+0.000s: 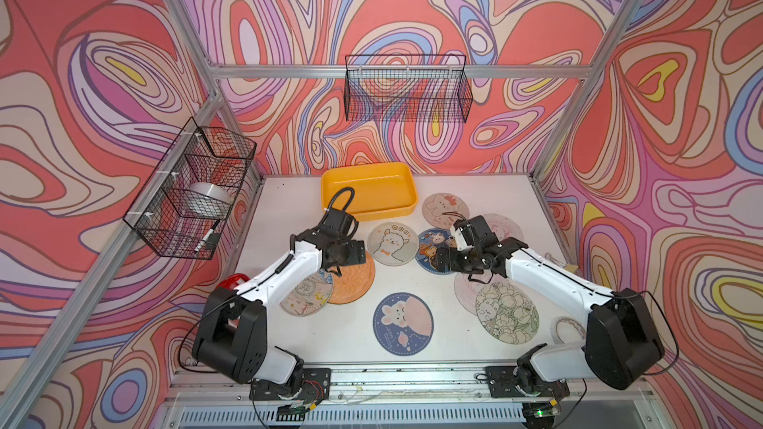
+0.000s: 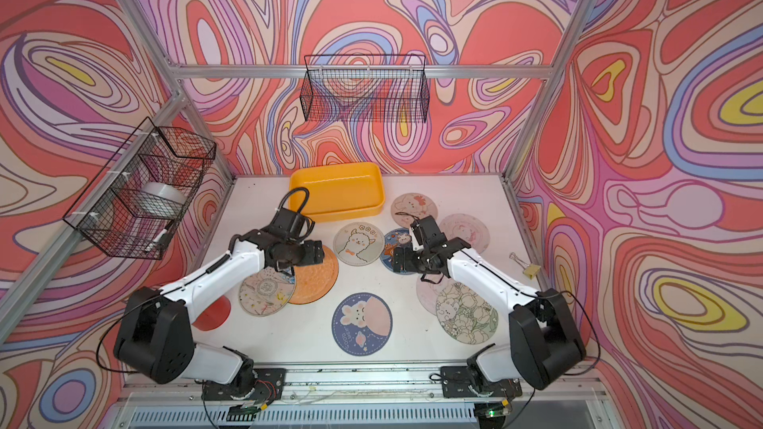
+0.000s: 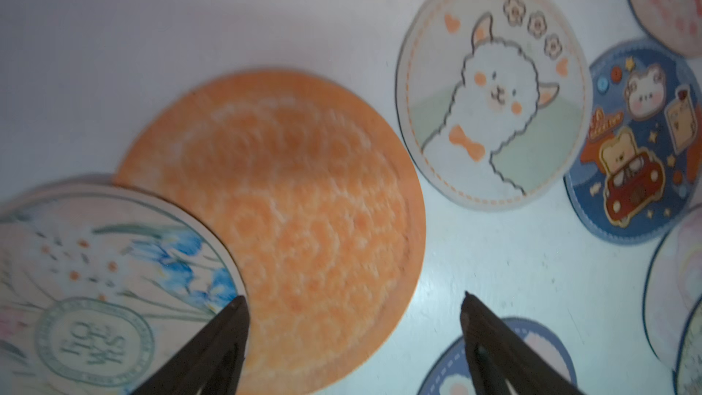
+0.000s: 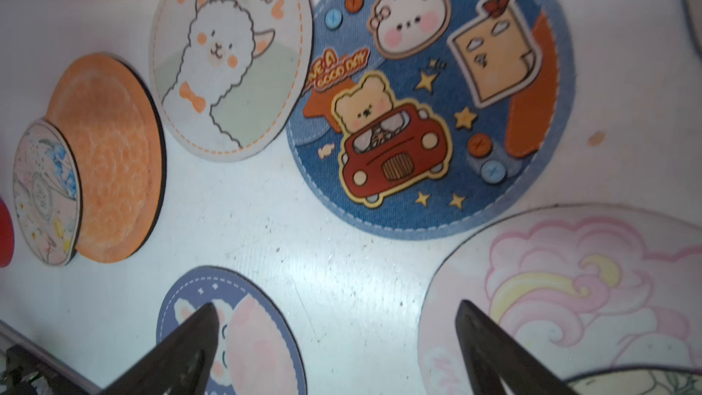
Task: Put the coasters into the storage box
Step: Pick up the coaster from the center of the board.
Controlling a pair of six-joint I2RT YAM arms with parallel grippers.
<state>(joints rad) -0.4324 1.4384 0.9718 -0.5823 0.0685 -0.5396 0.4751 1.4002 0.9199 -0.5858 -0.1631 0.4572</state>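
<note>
The yellow storage box [image 1: 406, 177] [image 2: 373, 175] stands at the back of the table with nothing in it. Several coasters lie flat on the white table: a plain orange one [image 1: 355, 284] [image 3: 288, 203], a floral cream one [image 1: 303, 299] overlapping it, an alpaca one [image 1: 392, 244] [image 4: 228, 58], a blue car one [image 1: 429, 247] [image 4: 429, 100] and a blue bunny one [image 1: 402, 323]. My left gripper [image 1: 336, 268] [image 3: 353, 298] hovers open over the orange coaster's edge, holding nothing. My right gripper [image 1: 444, 260] [image 4: 337, 305] is open and empty between the bunny coaster and a pink one [image 4: 569, 298].
More coasters lie at the right: a green floral one [image 1: 507, 311] and pink ones [image 1: 445, 208]. A red pot [image 2: 212, 313] stands by the left arm. A binder clip [image 2: 522, 264] lies at the right edge. Black wire baskets [image 1: 406, 88] [image 1: 194, 187] hang on the walls.
</note>
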